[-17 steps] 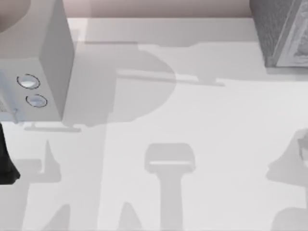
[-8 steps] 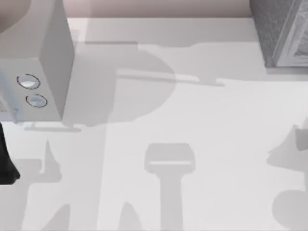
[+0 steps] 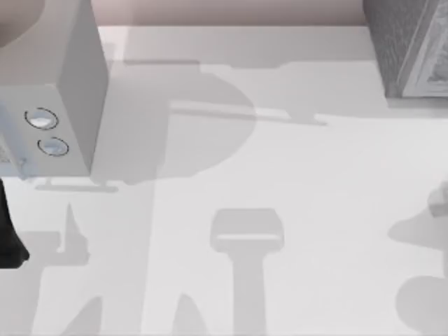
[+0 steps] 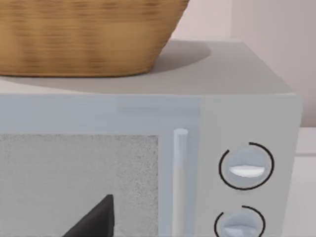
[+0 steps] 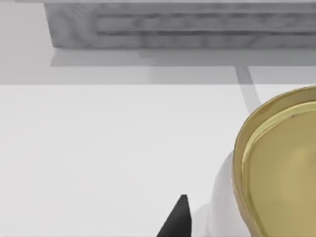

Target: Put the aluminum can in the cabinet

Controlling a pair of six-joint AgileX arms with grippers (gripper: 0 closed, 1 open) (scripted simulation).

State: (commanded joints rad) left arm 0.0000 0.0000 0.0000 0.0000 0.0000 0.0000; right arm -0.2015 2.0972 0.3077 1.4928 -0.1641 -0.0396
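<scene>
can (image 5: 276,173) beside right gripper fingertip (image 5: 177,217), grip state unclear | cabinet (image 3: 409,45) upper right | microwave (image 3: 52,91) upper left, basket (image 4: 84,34) on top

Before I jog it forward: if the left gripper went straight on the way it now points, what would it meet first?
Most likely the microwave: its door window sits right ahead in the left wrist view, beside the vertical handle. How far off it is I cannot judge.

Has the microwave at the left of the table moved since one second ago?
No. In the top view the microwave stands where it did, at the same gap from the table's far edge and the cabinet.
</scene>
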